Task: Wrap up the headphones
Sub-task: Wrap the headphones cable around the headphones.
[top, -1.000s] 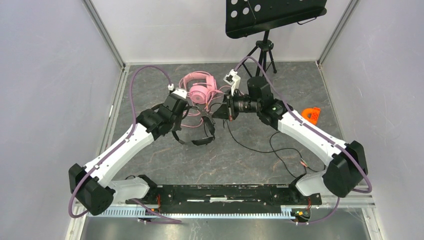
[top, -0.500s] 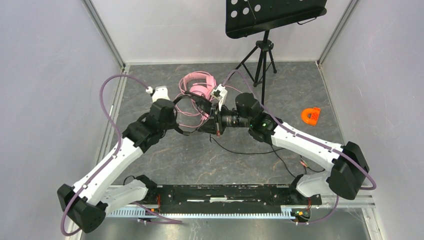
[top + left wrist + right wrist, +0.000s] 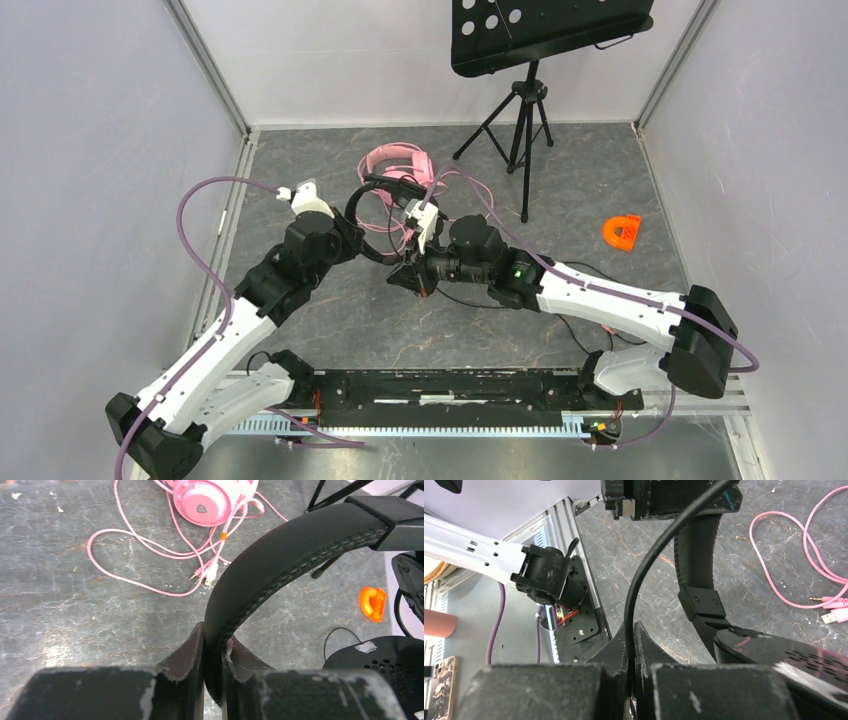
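Observation:
The black headphones (image 3: 372, 205) hang above the floor, with my left gripper (image 3: 352, 228) shut on their headband (image 3: 290, 550). In the left wrist view the padded band runs up and to the right out of the closed jaws (image 3: 214, 640). My right gripper (image 3: 405, 278) sits just right of them, shut on the thin black cable (image 3: 644, 565), which curves up from the jaws towards the left gripper (image 3: 649, 500). One black ear cup (image 3: 774, 655) is close by the right fingers. The pink headphones (image 3: 395, 160) lie on the floor behind, their pink cable (image 3: 150, 545) loose in loops.
A black music stand on a tripod (image 3: 528, 95) stands at the back. A small orange plastic piece (image 3: 622, 232) lies on the floor to the right. Grey walls close in both sides. The arm bases and rail (image 3: 440, 385) run along the near edge.
The right gripper has moved left and towards the near edge. The left one turned the black headphones above the floor, and the right one drew the black cable down and leftward.

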